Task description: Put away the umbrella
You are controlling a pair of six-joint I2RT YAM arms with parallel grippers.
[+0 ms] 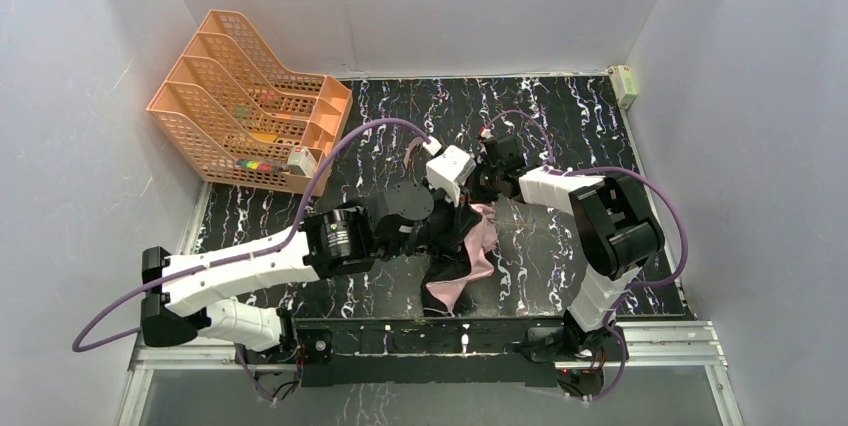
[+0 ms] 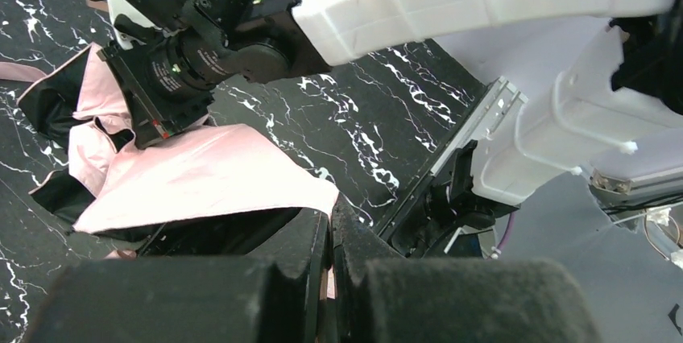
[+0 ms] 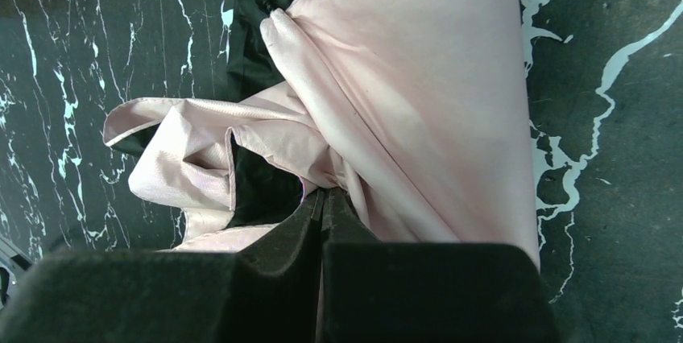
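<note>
Umbrella (image 1: pixel 462 258) fabric is lying crumpled near the middle of the black, white-veined counter (image 1: pixel 570 116). It is sitting toward the near edge and between the two arms, pale pink folds mixing with black ones. From above, we are seeing one pink flap trailing toward the near edge while the far end of the cloth is bunching under both wrists, which are hanging close together.

The left fingers (image 2: pixel 282 278) are pressing shut, tip against tip, with a sliver of pink cloth showing between them. The edge of a broad pink panel is lying right at their tips. The right fingers (image 3: pixel 266 278) are clamping tight on the umbrella, a gathered pink fold running straight into the seam between them.

From the left wrist, we are looking across that pink panel at the right arm (image 2: pixel 451 5), whose black wrist is hovering just over the fabric. We are not able to make out the shaft or handle among the folds.

An orange file rack (image 1: pixel 250 96) is standing at the far left corner of the counter, well apart from the umbrella. A small pale box (image 1: pixel 624 84) is sitting at the far right corner, against the wall.
</note>
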